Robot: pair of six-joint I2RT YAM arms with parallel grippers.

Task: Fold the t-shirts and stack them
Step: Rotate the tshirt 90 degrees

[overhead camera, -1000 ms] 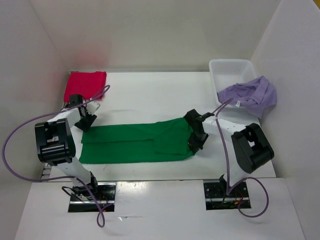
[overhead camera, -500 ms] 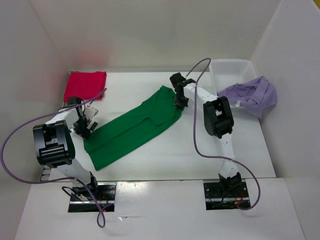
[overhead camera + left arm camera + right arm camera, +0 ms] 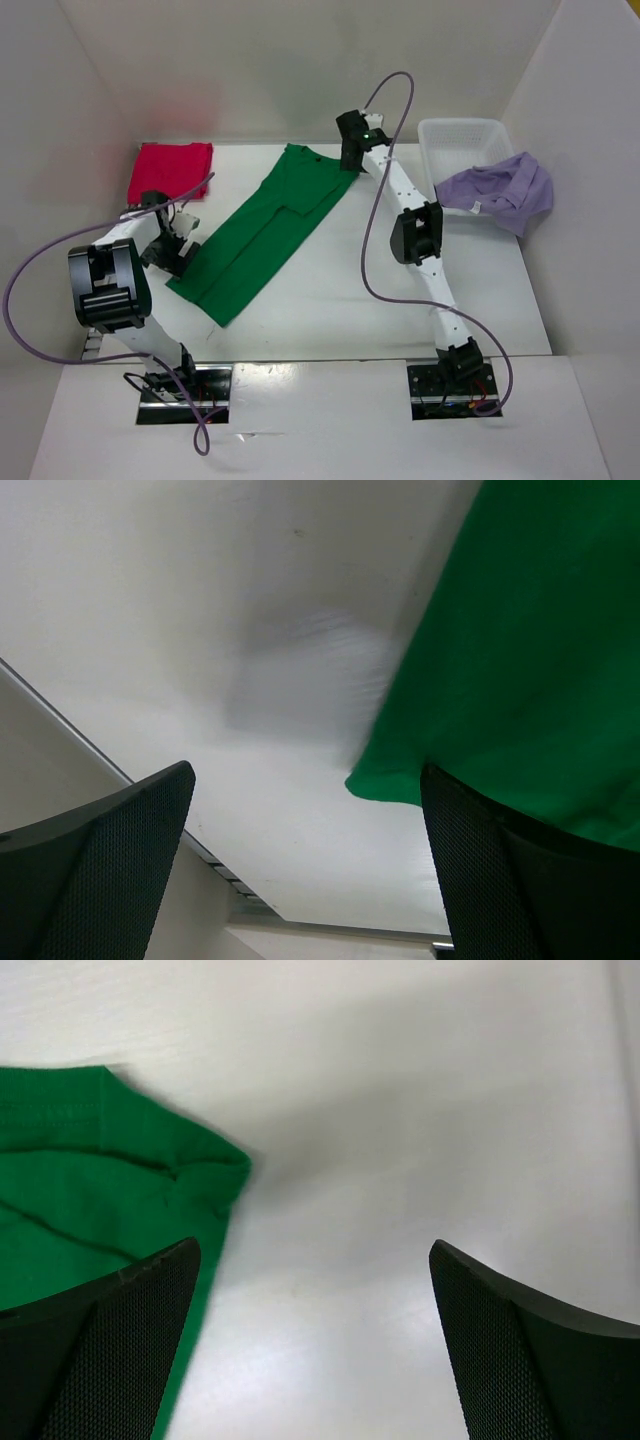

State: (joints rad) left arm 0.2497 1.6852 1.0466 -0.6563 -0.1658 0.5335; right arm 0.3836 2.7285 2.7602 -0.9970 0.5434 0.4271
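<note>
On table (image 3: 330, 290) | green shirt (image 3: 262, 238) now lies diagonal | right hand (image 3: 352, 158) let go, open | left hand (image 3: 178, 245) open

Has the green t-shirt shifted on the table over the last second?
Yes. The green t-shirt pivoted: its right end swung back, now level with the white basket.

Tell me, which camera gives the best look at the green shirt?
The top external view: it shows the whole green shirt, a long folded strip lying diagonally on the table. The left wrist view catches only one corner of it, the right wrist view only another corner.
</note>
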